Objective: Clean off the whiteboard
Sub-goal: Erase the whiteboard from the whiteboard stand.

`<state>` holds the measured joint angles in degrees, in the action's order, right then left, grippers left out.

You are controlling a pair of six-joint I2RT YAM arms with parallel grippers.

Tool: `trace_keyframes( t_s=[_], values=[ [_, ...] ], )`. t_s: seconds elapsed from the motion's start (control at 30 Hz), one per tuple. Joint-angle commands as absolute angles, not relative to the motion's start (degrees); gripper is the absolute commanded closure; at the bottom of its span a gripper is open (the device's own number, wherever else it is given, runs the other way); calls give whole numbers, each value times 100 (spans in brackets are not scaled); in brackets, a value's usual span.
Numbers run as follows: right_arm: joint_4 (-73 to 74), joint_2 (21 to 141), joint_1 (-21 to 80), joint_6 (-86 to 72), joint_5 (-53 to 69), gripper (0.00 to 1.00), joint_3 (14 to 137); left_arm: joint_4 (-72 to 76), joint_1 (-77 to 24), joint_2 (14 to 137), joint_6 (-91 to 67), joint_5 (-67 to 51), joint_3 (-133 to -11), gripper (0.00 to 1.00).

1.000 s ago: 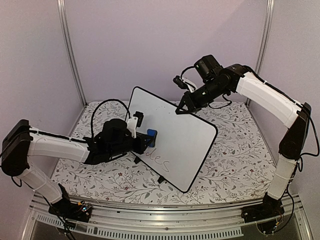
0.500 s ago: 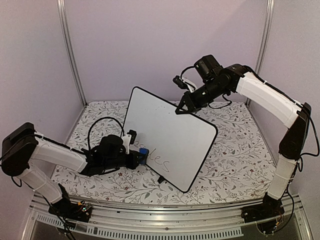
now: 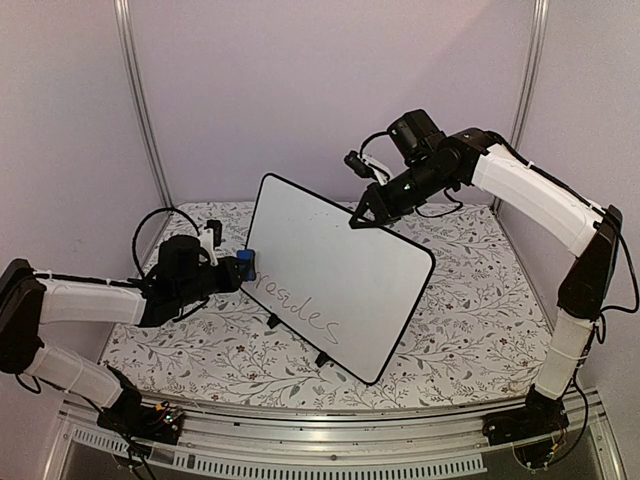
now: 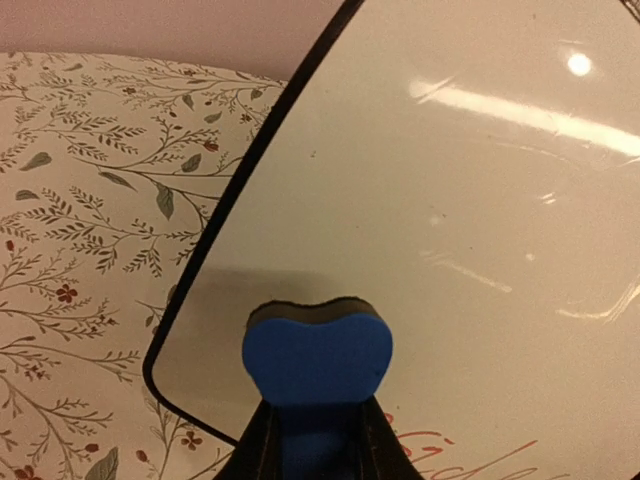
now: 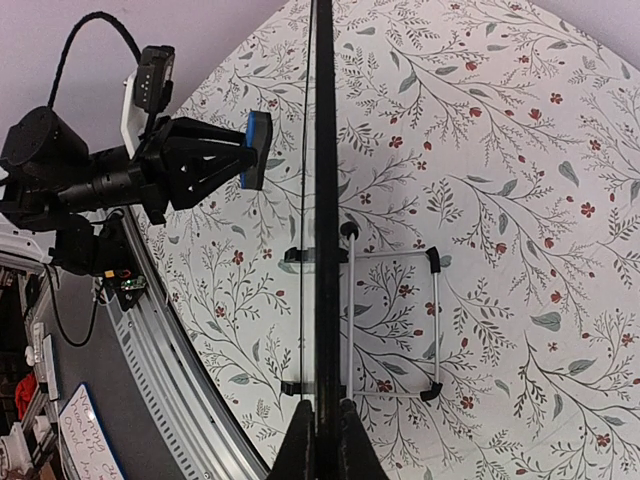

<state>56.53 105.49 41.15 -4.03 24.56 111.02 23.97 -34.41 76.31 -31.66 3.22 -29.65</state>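
Note:
The whiteboard (image 3: 345, 285) stands tilted on its small black feet, with faint handwriting (image 3: 300, 310) along its lower left. My right gripper (image 3: 358, 216) is shut on the board's top rim; in the right wrist view the board (image 5: 322, 200) runs edge-on up from my right gripper (image 5: 322, 418). My left gripper (image 3: 232, 268) is shut on a blue eraser block (image 3: 245, 264) at the board's left edge. The left wrist view has the eraser (image 4: 316, 350) facing the board's lower left corner (image 4: 450, 200). The right wrist view shows a small gap between eraser (image 5: 256, 150) and board face.
A floral cloth (image 3: 470, 300) covers the table. A wire stand (image 5: 395, 320) props the board from behind. The aluminium rail (image 3: 330, 440) runs along the near edge, and upright frame posts (image 3: 140, 100) stand at the back corners.
My left gripper has carried the eraser off the board's lower left face, first down and then up and left to the board's left edge. More of the handwriting shows. The right arm has not moved.

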Motion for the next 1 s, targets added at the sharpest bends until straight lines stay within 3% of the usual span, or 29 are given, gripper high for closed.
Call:
trace_keyframes(
  t_s=[0.0,0.37,0.97],
  values=[
    [6077,10644,4315,-114,2586,100,11004,2279,-2894,7607,-3194,62,-2990,100],
    [6068,10648,4315,-98,2584,100,10990,2762,-2739,8036,-3070,-777,-2814,100],
    [6066,10705,4315,-91,2567,100,11020,3114,-2739,8762,-3229,-1080,-2723,100]
  ],
)
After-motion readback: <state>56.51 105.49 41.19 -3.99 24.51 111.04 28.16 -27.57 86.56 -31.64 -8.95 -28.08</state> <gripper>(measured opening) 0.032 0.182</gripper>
